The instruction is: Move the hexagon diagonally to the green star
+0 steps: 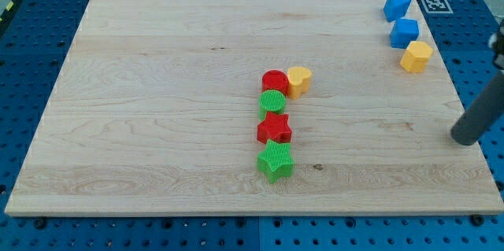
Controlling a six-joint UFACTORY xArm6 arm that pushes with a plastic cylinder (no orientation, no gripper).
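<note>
1. The yellow hexagon (416,57) sits near the board's upper right corner, at about 5 o'clock from the blue cube (405,32), nearly touching it; a blue triangular block (396,5) lies just above that.
2. The green star (275,160) ends a centre column at its lower end: red cylinder (275,83), green cylinder (272,102), red star (274,129), each touching the next, with a yellow heart (298,81) against the red cylinder at 3 o'clock.
3. My tip (465,138) rests by the wooden board (157,109)'s right edge, at roughly 5 o'clock from the hexagon and well apart from it. There are no jaws to report: the arm ends in a plain rod.
4. The star lies at about 8 o'clock from the hexagon, so I judge the push must start from the hexagon's 2 o'clock side, where little room is left before the edge.
5. The diagonal between them looks open.
</note>
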